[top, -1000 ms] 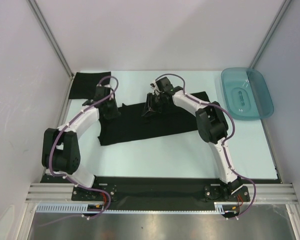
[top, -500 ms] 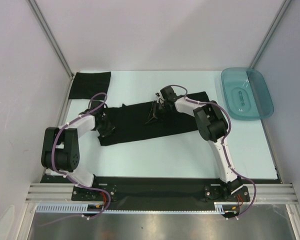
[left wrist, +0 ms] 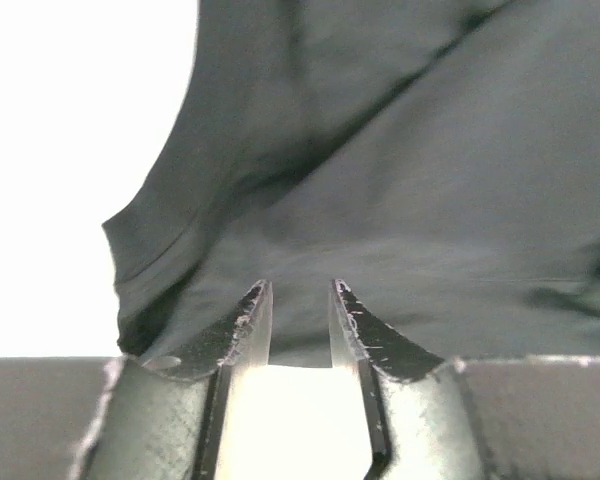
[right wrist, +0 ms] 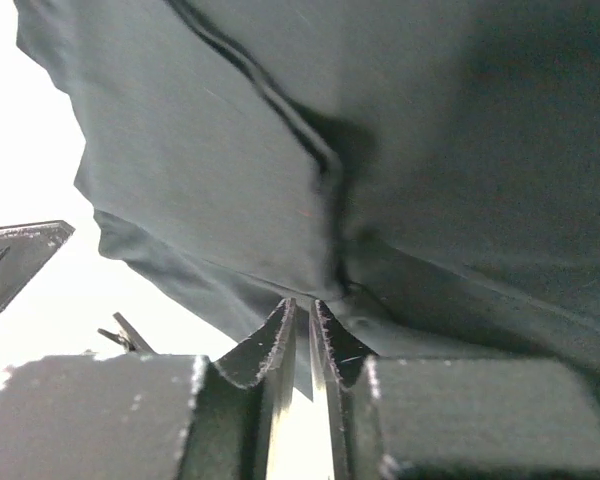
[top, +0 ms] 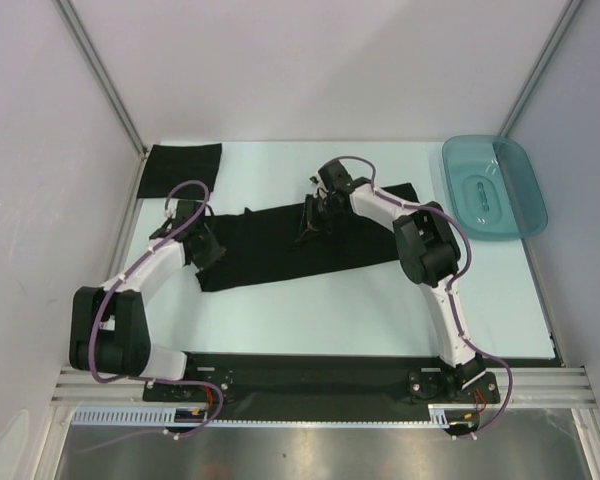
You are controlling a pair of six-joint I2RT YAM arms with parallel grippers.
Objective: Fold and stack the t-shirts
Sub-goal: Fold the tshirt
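Note:
A black t-shirt [top: 280, 252] lies spread in a long band across the middle of the table. My left gripper [top: 204, 250] sits at its left end. In the left wrist view the left gripper [left wrist: 300, 292] is open, its fingertips [left wrist: 256, 310] at the cloth's edge [left wrist: 400, 200] with nothing between them. My right gripper [top: 311, 222] is over the middle of the shirt. In the right wrist view the right gripper [right wrist: 303, 306] is shut on a fold of the t-shirt [right wrist: 230, 170]. A second black t-shirt [top: 182, 170] lies folded at the far left corner.
A translucent teal tray [top: 525, 195] stands at the far right of the table. White walls with metal posts close in the left, back and right sides. The arm bases sit on the black rail at the near edge [top: 310, 385].
The left gripper came nearer. Since then the left arm has drawn back to the left with its jaws apart, and the right gripper has shifted slightly back.

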